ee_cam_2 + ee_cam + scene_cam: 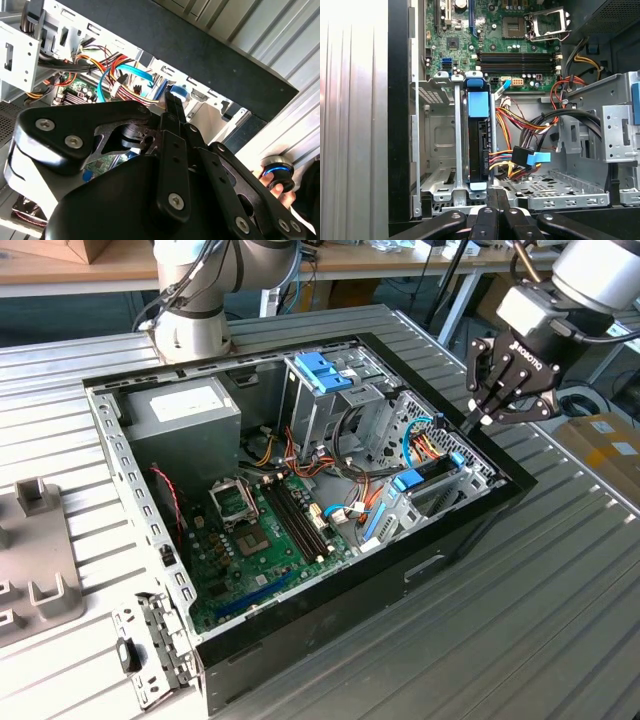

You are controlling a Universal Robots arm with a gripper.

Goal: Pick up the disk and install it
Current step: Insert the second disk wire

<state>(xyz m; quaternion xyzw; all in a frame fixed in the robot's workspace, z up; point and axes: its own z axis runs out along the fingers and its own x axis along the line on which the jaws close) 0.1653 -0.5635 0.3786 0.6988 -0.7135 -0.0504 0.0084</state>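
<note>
1. While I am hovering as the gripper (pixel 472 423) at the rim of the one open computer case (pixel 330 640), on the exterior view's right, my two fingers (pixel 492 207) are pressing together and gripping nothing.
2. One disk (pixel 481 150) is standing on edge in its metal bay (pixel 437 140) inside the case, just below my fingertips in the first wrist view. One blue tab of its carrier is facing the motherboard (pixel 485 30).
3. One grey power-supply box (pixel 185 410) is sitting in the far corner, well apart from the disk.
4. One drive cage (pixel 320 405) with one blue handle is standing between that box and the disk's bay.
5. One processor socket (pixel 535 22) is lying open on the motherboard.
6. One black connector (pixel 522 156) with a blue pull tab is hanging beside the disk, among orange, red and yellow wires.
7. One person's hand (pixel 280 192) is showing in the second wrist view, touching one round black knob (pixel 277 172) with a blue ring.
8. White lettering is showing on my black housing and a white sticker on the power-supply box. I am not reading either.
</note>
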